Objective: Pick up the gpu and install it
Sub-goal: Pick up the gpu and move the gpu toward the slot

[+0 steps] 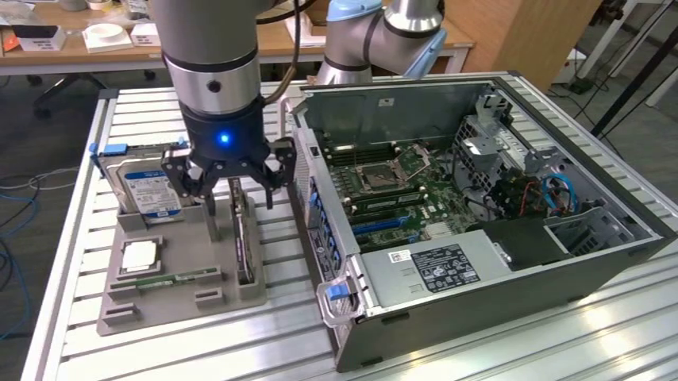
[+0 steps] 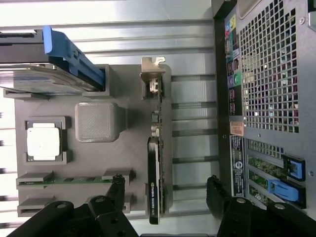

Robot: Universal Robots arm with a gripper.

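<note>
A robot arm hangs straight down over a grey holder tray on a slatted metal table. Its gripper is spread wide and holds nothing. The gpu, a thin dark card, stands on its long edge in a slot along the tray's side nearest the open computer case. Standing this way, both of its flat faces are free for a pinch from above. Seen from the wrist, the gripper has one finger to either side of the gpu, neither touching it, so the jaws appear lined up across the card's thickness. The card's silvery bracket sits at the same tray end as the hard drive. Each other part has its own moulded pocket in the tray. The hard drive, with a blue and white label, stands upright. A square processor lies flat near the middle, and a green memory stick stands on edge beside it. The case lies on its side just beside the tray with its panel off and its motherboard facing up, so a card could go in from above. The gpu is not yet lifted.
</note>
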